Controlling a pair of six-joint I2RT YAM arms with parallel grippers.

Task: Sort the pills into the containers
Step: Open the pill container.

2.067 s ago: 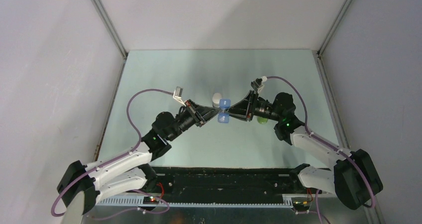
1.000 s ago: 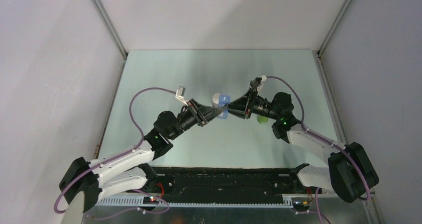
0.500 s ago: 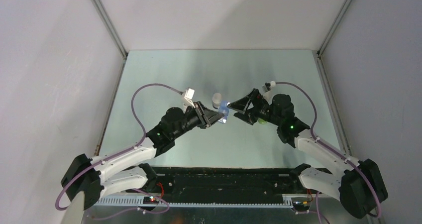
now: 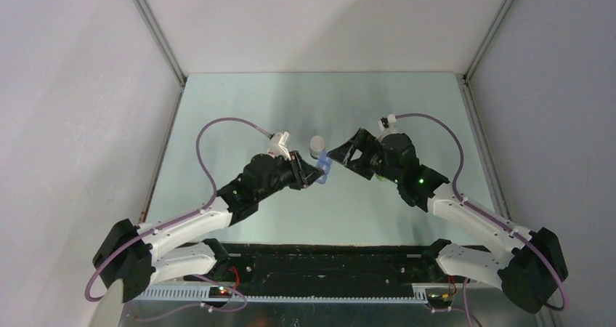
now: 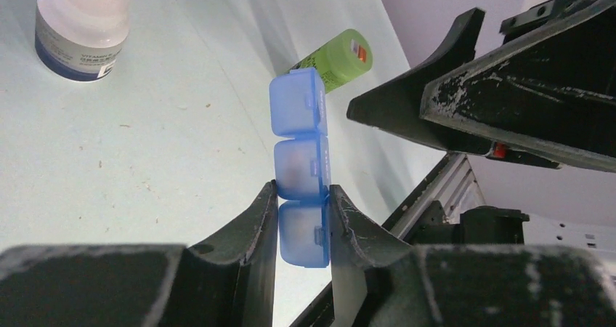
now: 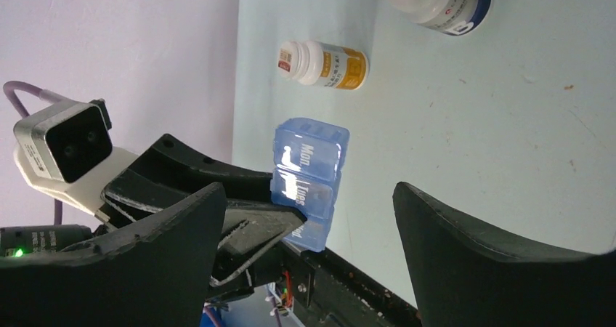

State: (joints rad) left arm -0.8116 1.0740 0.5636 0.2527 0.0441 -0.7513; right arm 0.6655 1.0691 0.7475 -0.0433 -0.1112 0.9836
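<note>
Pill box [image 5: 298, 116], translucent blue, with three lidded squares in a row, two marked Mon and Tues, sticks out from the left gripper [image 5: 303, 192], whose jaws pinch its end square. The right gripper [image 6: 309, 192] hangs wide open just beside it. Beyond are a green bottle [image 5: 335, 59] and a white bottle [image 5: 81, 25].

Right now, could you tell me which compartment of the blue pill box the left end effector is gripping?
The end compartment beside the Tues compartment: the left end effector pinches its sides, while the other two jut free.
</note>
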